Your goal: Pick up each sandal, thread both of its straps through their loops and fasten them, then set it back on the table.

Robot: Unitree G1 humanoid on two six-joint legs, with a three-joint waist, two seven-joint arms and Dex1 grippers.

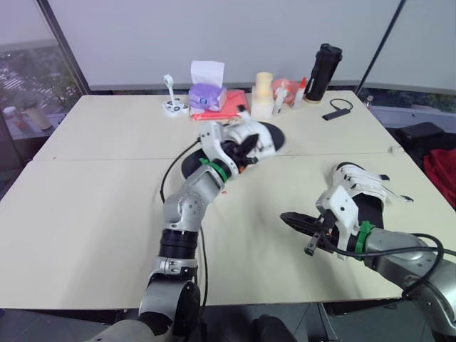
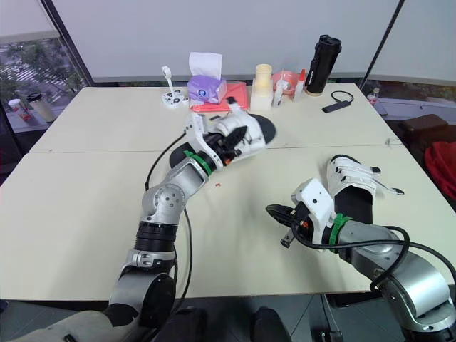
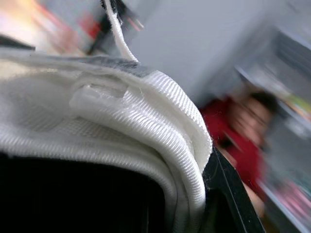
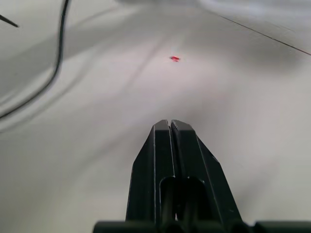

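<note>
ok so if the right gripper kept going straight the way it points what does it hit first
Probably bare table, near the small red speck; the right gripper, shut, angles slightly down. Depth is hard to judge.

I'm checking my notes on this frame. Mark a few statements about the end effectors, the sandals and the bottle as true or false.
1. The right end effector is shut and empty. True.
2. The left end effector grips the far sandal. True.
3. The near sandal lies on the floor. False: it lies on the table, beside the right arm.
4. The black bottle lies on its side. False: it stands upright near the table's far edge.
</note>
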